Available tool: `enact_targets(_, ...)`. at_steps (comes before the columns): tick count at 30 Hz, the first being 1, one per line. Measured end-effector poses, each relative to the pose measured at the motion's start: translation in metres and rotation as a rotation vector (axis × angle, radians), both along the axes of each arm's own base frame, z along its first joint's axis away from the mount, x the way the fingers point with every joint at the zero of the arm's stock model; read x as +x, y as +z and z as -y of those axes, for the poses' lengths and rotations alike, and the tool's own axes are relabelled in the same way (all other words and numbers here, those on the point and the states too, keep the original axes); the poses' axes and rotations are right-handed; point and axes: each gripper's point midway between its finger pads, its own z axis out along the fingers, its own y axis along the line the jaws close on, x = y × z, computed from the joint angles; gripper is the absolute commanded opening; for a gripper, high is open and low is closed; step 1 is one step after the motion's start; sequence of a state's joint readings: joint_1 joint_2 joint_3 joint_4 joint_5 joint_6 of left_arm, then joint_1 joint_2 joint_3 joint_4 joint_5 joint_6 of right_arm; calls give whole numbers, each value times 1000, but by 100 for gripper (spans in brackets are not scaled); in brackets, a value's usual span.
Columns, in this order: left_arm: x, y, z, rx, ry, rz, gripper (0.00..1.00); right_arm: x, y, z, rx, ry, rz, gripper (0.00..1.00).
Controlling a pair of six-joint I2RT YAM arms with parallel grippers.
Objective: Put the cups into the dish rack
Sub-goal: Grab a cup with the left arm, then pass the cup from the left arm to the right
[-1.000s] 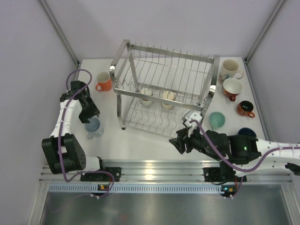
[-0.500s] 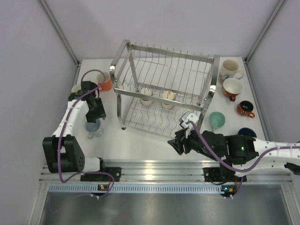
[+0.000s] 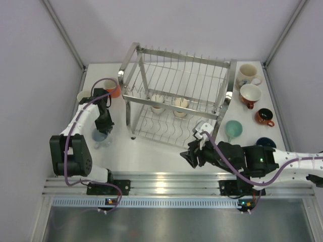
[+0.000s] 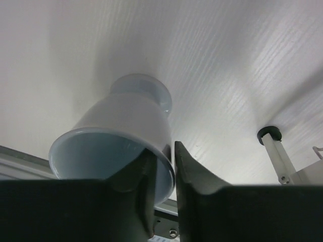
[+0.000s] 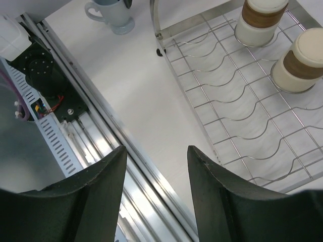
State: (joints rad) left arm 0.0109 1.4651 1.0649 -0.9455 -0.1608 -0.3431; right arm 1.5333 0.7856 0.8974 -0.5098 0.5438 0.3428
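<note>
A pale blue-grey cup (image 3: 100, 137) (image 4: 118, 131) stands upright on the table left of the dish rack (image 3: 184, 55). My left gripper (image 3: 104, 127) (image 4: 163, 154) is shut on its rim, one finger inside and one outside. My right gripper (image 3: 191, 158) (image 5: 156, 149) hangs open and empty over the table's front edge, in front of the rack. Two cream cups (image 3: 158, 104) (image 3: 180, 106) sit upside down on the rack's lower tier (image 5: 237, 111). An orange cup (image 3: 112, 86) stands at the rack's back left.
A cream cup (image 3: 82, 96) peeks out behind the left arm. Right of the rack stand a cream mug (image 3: 247, 74), a white and red cup (image 3: 250, 94), a dark brown cup (image 3: 264, 116), a mint cup (image 3: 233, 129) and a navy cup (image 3: 265, 142). The aluminium rail (image 5: 146, 171) runs below my right gripper.
My left gripper swung right and down over the pale blue-grey cup and closed on its rim. The right gripper hardly moved, still open.
</note>
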Motion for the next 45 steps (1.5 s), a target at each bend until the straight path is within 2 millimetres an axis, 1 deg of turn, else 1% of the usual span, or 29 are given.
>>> enact_targets(1,-1,-2,-1,7,8,-9,11,-1,0,0,0,2,0,52)
enact_targets(2,-2,-3,-2,9,17,-20,0,-1,0,0,0,3,0,52)
enact_targets(6,-1,0,-10,53,47,-14,0,-2,-1,0,-5,6,-1,52)
enact_targets(9,1,5,-12,21,93,-6,0,-3,3,0,-1,10,-2,53)
enact_targets(11,8,15,-14,-45,149,25,0,-4,10,-1,16,16,-3,54)
enact_targets(12,13,24,-17,-85,179,55,0,-5,14,-2,26,24,-6,54)
enact_targets(14,27,52,-29,-161,250,145,0,-9,22,-4,46,45,-12,54)
enact_targets(16,42,89,-46,-202,307,267,0,-13,32,-9,66,71,-19,54)
enact_targets(18,58,139,-64,-213,340,418,0,-17,44,-14,88,98,-24,54)
enact_targets(19,64,163,-67,-216,341,490,0,-19,50,-17,96,110,-24,54)
enact_targets(20,69,187,-66,-231,336,563,0,-20,56,-20,104,119,-25,55)
enact_targets(22,72,225,-55,-277,318,686,0,-25,67,-26,117,149,-24,55)
enact_targets(27,60,289,-26,-412,333,910,0,-32,102,-38,161,204,-10,55)
enact_targets(31,55,337,-15,-498,356,1063,0,-32,128,-44,193,215,11,55)
enact_targets(34,59,380,-7,-588,339,1186,0,-30,137,-46,194,219,33,56)
enact_targets(35,61,391,-3,-625,330,1217,0,-30,139,-46,190,220,44,56)
enact_targets(38,64,427,12,-779,280,1307,0,-27,151,-41,180,226,95,56)
enact_targets(40,64,450,24,-899,233,1353,0,-24,169,-35,187,232,136,56)
enact_targets(41,62,460,29,-949,202,1371,0,-22,182,-31,197,231,157,57)
enact_targets(43,61,475,38,-1020,139,1391,0,-17,211,-24,234,222,196,57)
enact_targets(45,60,486,44,-1076,90,1400,0,-7,245,-16,266,195,247,58)
